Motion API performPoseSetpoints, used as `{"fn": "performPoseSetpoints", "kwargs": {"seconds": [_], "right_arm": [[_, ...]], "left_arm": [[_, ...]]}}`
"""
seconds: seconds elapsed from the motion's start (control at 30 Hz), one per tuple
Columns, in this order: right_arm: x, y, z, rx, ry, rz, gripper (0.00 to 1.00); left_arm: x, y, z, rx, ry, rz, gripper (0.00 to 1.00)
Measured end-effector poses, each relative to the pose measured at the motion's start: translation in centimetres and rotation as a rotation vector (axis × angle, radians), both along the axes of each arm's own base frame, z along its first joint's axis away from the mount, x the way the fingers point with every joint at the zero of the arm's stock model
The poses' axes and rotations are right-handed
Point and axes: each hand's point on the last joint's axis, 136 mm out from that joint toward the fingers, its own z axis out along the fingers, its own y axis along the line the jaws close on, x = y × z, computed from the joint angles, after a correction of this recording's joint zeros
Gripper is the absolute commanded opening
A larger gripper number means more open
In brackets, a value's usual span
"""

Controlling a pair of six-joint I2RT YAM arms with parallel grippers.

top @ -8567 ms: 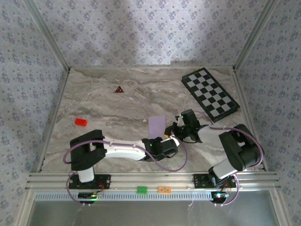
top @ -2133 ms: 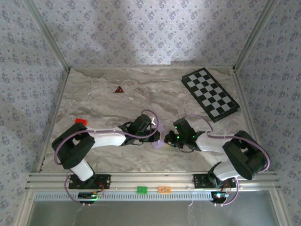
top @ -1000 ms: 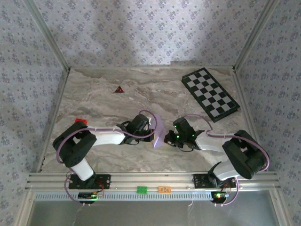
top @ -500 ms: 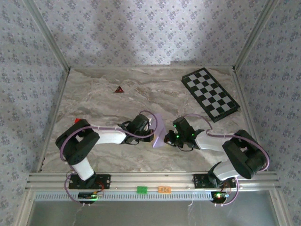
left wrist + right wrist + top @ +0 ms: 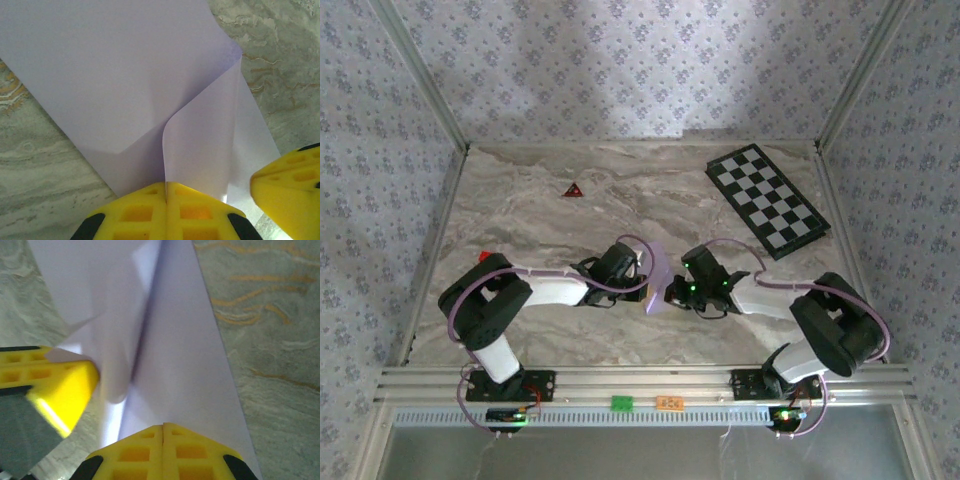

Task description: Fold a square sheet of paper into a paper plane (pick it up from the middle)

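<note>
Clear: you can pass over bare table (image 5: 650,205) at 12 o'clock | Blocked: checkered board (image 5: 767,200) at 2, red triangle (image 5: 573,190) at 11, red block (image 5: 484,256) at 9

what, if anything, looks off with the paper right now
The square sheet of paper, pinched at its edge by the shut left gripper and right gripper, is not flat: one layer bulges in a soft rounded curl instead of a sharp crease. No tear shows.
</note>
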Motion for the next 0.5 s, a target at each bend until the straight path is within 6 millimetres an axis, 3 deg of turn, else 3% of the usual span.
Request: {"fn": "performPoseSetpoints", "kwargs": {"seconds": [0.5], "right_arm": [[0.16,-0.11,-0.14,-0.012,-0.002,-0.003,0.0]], "left_arm": [[0.1,0.22,0.09,0.032,-0.021,-0.026,0.0]]}}
